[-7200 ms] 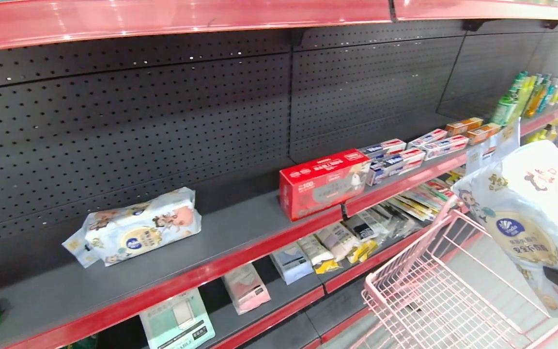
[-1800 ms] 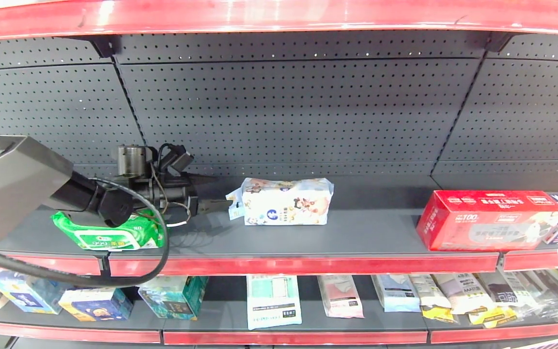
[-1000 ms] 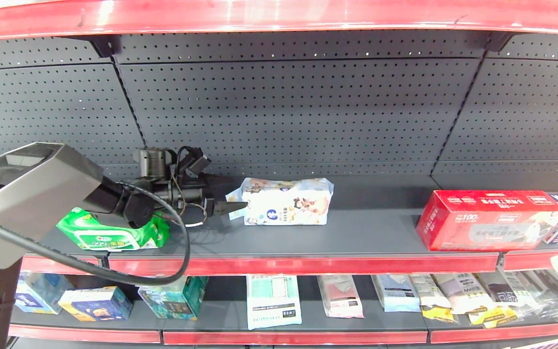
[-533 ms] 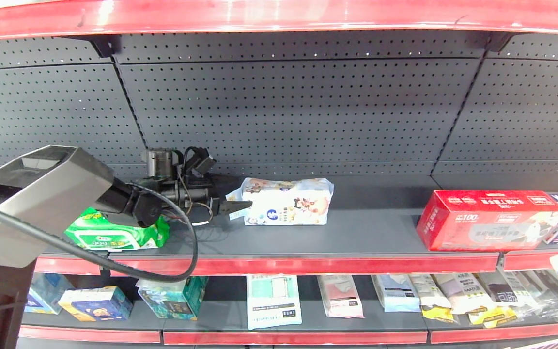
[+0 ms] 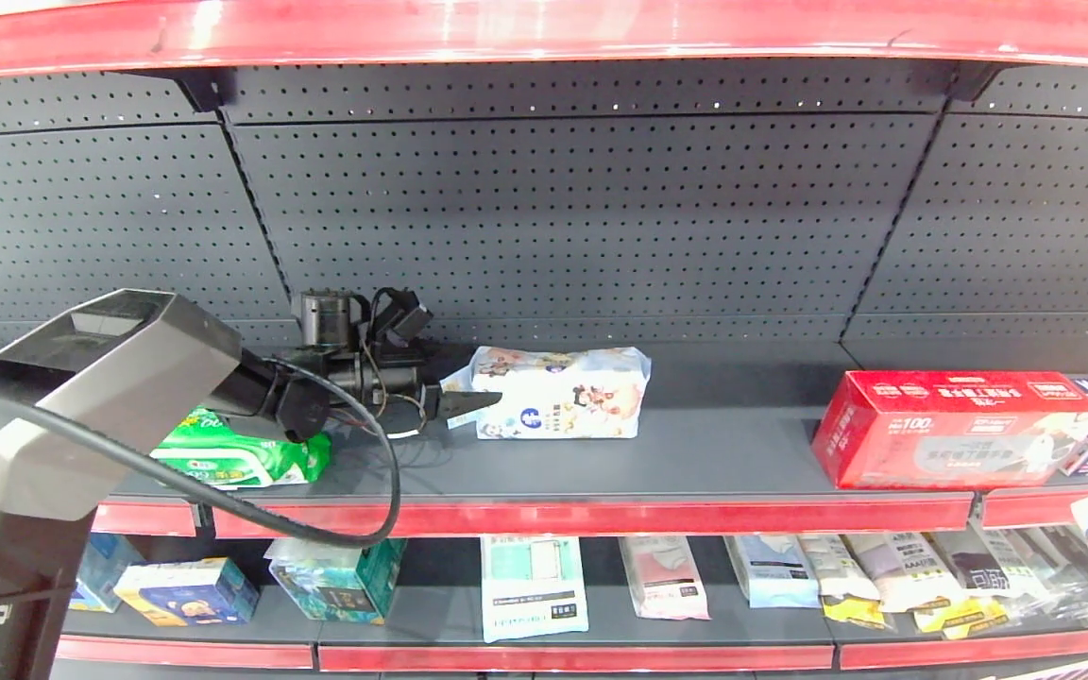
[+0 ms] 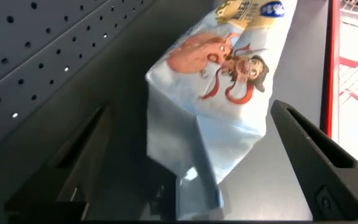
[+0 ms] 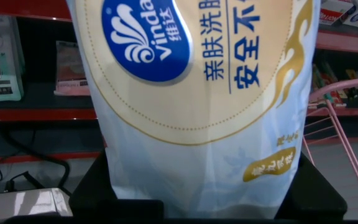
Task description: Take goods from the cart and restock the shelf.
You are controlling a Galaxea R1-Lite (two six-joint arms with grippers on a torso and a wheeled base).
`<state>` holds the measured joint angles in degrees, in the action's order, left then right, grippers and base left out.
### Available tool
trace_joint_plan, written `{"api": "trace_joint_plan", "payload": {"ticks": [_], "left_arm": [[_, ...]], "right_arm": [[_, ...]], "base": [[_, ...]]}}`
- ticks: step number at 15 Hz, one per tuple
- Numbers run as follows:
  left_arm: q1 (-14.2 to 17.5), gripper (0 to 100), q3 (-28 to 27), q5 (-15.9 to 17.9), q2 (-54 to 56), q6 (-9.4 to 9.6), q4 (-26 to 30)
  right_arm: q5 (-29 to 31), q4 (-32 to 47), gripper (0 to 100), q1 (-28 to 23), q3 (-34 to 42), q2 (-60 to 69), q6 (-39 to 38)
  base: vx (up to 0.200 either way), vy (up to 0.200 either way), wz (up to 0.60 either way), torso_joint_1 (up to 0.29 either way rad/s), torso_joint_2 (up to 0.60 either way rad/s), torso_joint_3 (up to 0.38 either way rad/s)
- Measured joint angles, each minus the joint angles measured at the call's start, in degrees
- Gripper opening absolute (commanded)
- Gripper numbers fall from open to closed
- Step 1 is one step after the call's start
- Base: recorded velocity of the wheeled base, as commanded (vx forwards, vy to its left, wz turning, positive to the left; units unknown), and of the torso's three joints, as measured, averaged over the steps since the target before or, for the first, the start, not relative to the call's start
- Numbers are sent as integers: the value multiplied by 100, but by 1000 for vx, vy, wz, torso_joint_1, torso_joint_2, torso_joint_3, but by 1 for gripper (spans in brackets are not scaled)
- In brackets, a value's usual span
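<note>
The left hand [image 5: 462,404] has slid along the shelf [image 5: 723,444] from the green pack [image 5: 242,458] to the white pack [image 5: 563,392], fingers spread astride its end, probably to tidy it before the right hand [image 7: 204,190], gripping a second pack [image 7: 197,93], restocks.

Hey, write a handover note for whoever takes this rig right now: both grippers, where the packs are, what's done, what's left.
Left gripper: open, fingers either side of the sealed end of the white cartoon-print pack lying on the shelf; not gripping it.
Right gripper: shut on a second pack, held low at the robot's right, clear of the shelf.
Done: one pack shelved.
Left: shelve the second pack, probably in the gap beside the first.
</note>
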<state>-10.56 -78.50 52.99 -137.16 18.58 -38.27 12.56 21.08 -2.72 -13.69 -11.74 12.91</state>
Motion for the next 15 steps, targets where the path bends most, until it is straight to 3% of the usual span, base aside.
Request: {"api": "trace_joint_plan", "payload": {"ticks": [15], "left_arm": [[-190,100,-149,-77,-229,5,-2]], "right_arm": [[0,7,0,0,22,78,-2]], "base": [[0,0,0,0,0,0]]}}
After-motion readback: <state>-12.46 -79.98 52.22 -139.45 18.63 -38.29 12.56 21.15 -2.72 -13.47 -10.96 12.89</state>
